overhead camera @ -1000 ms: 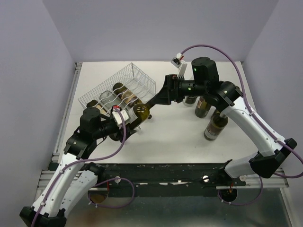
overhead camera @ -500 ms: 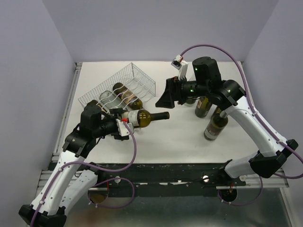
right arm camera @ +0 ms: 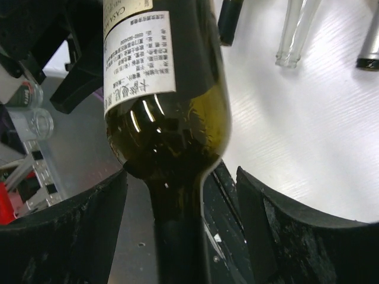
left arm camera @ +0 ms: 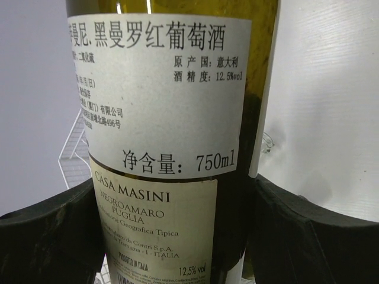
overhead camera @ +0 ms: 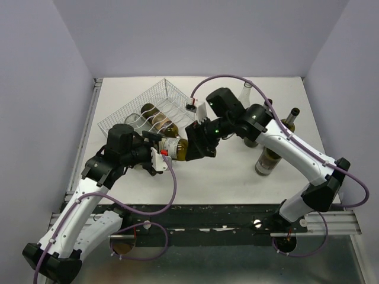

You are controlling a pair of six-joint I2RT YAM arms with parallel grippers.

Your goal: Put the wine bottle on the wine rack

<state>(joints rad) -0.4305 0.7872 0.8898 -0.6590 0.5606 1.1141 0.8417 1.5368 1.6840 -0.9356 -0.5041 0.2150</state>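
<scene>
A dark green wine bottle (overhead camera: 177,149) with pale labels hangs level just off the wine rack's near right corner. My left gripper (overhead camera: 161,151) is shut on its body; in the left wrist view the labelled bottle (left arm camera: 172,118) fills the space between both black fingers (left arm camera: 47,236). My right gripper (overhead camera: 198,144) is open around the neck. In the right wrist view the bottle (right arm camera: 169,124) has its neck running down between the fingers (right arm camera: 296,236), with gaps on both sides. The wine rack (overhead camera: 177,97), a white wire tray, lies at the back left.
Two dark bottles (overhead camera: 155,113) lie in the rack's grooves. Standing on the table's right half are a clear bottle (overhead camera: 247,92), a dark bottle (overhead camera: 289,120) and a labelled bottle (overhead camera: 267,158). The table's near edge is a black rail (overhead camera: 225,210).
The right gripper let go of the neck, drew back to the right, then came forward and left again around the neck. The left gripper turned the bottle level and kept its hold.
</scene>
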